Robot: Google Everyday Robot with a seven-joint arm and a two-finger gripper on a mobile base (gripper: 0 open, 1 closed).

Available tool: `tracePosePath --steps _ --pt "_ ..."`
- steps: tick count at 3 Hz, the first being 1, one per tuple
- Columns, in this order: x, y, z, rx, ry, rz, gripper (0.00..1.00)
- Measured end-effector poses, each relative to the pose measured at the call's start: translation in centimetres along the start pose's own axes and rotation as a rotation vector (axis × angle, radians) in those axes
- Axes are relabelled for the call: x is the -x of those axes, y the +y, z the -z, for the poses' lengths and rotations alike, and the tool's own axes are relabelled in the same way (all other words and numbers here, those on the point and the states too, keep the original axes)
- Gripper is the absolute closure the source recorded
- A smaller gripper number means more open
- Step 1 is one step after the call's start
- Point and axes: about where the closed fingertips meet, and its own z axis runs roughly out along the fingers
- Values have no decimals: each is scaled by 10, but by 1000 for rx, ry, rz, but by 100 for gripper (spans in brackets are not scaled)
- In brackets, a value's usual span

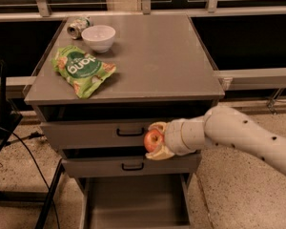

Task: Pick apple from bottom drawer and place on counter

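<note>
My gripper [155, 140] is shut on the red-orange apple [153, 140] and holds it in the air in front of the upper drawer's face, below the counter's front edge. The white arm comes in from the right. The bottom drawer [133, 202] stands pulled open below, with a plain grey interior and nothing showing inside. The counter [157, 56] is the flat grey top of the cabinet, above the apple.
On the counter's left part lie a green snack bag [82, 70], a white bowl [98, 37] and a tipped can [78, 26]. Two upper drawers with black handles [130, 132] are closed. A black stand and cables are at the left on the floor.
</note>
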Motion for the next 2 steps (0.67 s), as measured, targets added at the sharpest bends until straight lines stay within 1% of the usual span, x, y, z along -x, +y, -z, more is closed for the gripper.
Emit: tracePosePath --steps 1,2 --pt "22 -12 13 18 2 -35 100" --pt "46 -21 40 30 19 -95 100"
